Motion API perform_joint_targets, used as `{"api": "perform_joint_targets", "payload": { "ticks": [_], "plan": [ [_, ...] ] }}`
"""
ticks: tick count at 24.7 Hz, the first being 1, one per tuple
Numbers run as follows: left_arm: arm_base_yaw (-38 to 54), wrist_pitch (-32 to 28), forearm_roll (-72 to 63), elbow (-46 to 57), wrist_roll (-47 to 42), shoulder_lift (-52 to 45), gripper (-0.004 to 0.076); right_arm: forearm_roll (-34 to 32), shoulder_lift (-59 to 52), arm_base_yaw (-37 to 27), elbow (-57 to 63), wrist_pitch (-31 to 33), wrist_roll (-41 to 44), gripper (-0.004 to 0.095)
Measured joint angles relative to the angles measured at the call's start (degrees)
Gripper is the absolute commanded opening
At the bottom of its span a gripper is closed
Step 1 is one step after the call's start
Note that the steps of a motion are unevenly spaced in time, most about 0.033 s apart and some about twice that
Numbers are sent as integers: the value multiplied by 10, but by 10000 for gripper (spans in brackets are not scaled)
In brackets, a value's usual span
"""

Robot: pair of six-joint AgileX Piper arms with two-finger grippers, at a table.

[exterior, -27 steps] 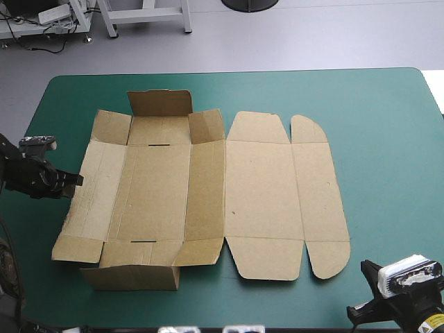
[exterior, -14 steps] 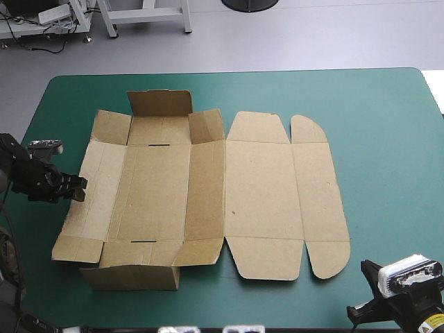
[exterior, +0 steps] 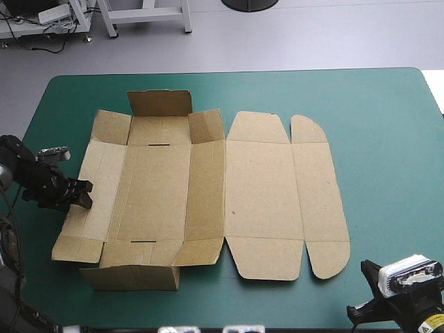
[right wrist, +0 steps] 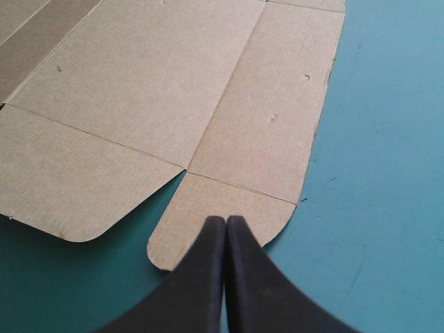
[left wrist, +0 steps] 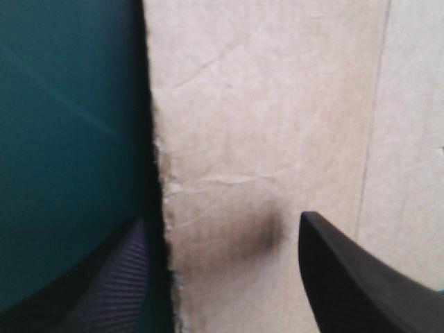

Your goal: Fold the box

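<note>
High view: box (exterior: 208,187) lies flat on teal-green table (exterior: 388,139); left gripper (exterior: 83,195) spread astride its left edge, right gripper (right wrist: 225,220) pinched together.

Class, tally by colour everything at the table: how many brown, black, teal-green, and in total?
Brown: 1, the box
Black: 2, left jaws open, right jaws shut
Teal-green: 1, the table cover
Total: 4

The left arm (exterior: 31,179) is held low, jaws apart. The right arm (exterior: 406,298) is held near right, jaws together.
</note>
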Motion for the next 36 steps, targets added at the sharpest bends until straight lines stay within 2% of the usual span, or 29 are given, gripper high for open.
{"api": "perform_joint_targets", "payload": {
  "ticks": [4,8,30,36],
  "plan": [
    [0,8,-30,0,0,0,257,0,0,0,0,0,1,-24],
    [0,8,-46,2,0,0,216,0,0,0,0,0,2,-24],
    [0,8,-176,33,11,0,216,0,0,0,0,2,21,-24],
    [-22,6,-224,80,38,0,216,-1,0,0,0,2,21,-24]
  ]
}}
